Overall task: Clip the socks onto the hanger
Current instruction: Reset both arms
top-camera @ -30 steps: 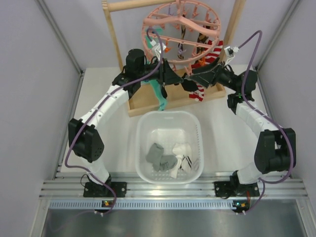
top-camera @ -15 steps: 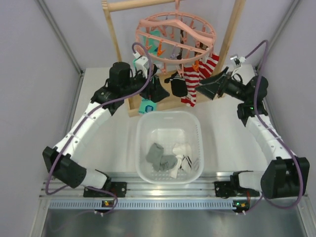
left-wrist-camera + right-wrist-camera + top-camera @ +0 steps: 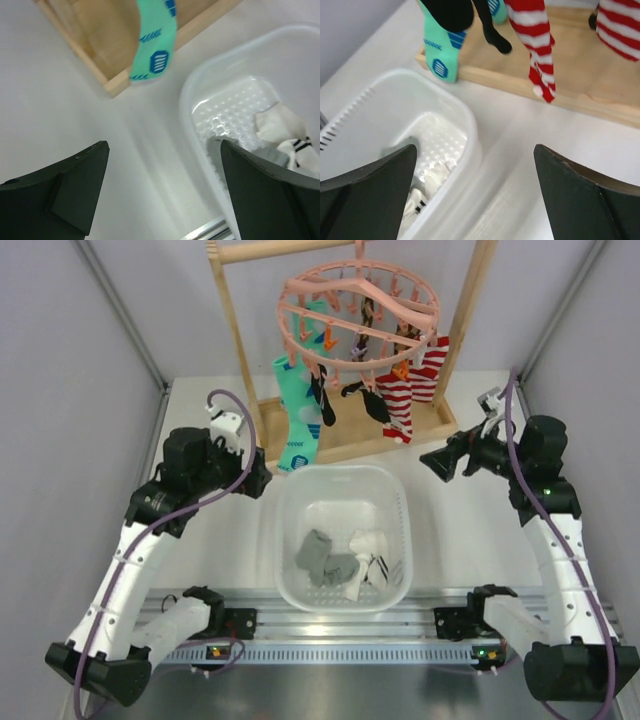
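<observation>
The pink hanger (image 3: 358, 312) hangs from the wooden rack, and two small black socks (image 3: 320, 400) (image 3: 364, 397) dangle from its pegs. One of those black socks (image 3: 492, 31) also shows in the right wrist view. More socks lie in the white basket (image 3: 290, 502): grey ones (image 3: 322, 558) and white ones with black stripes (image 3: 374, 564). My left gripper (image 3: 260, 480) is open and empty, left of the basket, with bare table between its fingers (image 3: 80, 180). Just as wide open and empty, my right gripper (image 3: 433, 462) hovers at the basket's right, over bare table.
A long teal sock (image 3: 297, 430) (image 3: 152, 50) and red-and-white striped socks (image 3: 400, 405) (image 3: 538, 47) also hang from the hanger. The rack's wooden base (image 3: 350, 445) stands right behind the basket. Grey walls close in on both sides.
Both arms have pulled back from the hanger, down and outward to either side of the basket. The left gripper has opened. A black sock stays clipped on the hanger.
</observation>
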`<action>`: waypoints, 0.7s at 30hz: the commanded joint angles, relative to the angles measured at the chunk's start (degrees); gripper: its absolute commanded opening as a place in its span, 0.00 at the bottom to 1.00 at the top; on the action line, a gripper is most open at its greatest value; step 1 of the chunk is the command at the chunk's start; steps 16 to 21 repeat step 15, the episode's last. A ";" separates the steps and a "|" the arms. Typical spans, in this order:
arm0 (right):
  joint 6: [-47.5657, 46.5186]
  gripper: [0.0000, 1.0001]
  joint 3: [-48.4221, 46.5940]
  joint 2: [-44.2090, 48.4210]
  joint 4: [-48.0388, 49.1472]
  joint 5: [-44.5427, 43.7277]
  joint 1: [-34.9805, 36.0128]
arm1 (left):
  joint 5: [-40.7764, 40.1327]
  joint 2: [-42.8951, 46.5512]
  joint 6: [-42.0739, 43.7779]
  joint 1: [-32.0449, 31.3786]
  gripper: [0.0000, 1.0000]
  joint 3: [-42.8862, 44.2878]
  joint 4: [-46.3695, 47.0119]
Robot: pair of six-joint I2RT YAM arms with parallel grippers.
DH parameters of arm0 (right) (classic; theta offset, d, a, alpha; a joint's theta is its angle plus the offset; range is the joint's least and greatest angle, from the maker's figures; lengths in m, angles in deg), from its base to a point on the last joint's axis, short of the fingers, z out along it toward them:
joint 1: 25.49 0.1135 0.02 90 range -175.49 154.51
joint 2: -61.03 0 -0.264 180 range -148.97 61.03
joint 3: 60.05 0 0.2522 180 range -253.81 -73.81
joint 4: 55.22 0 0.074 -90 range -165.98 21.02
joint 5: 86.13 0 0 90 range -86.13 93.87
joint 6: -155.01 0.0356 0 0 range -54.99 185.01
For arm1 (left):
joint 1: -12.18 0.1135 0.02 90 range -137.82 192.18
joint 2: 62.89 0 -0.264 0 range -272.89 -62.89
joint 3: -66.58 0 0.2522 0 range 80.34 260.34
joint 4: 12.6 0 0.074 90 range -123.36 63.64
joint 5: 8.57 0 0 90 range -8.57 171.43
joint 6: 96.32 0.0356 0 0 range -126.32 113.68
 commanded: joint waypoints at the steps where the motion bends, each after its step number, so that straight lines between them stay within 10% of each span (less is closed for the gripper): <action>1: -11.97 1.00 -3.58 -0.38 -12.94 -8.92 -0.70 | -7.87 4.30 1.86 3.73 0.98 -3.48 -3.82; 21: -16.83 1.00 -1.30 1.29 -14.82 -11.66 -0.70 | -13.51 12.57 2.91 16.03 0.98 -8.68 -3.39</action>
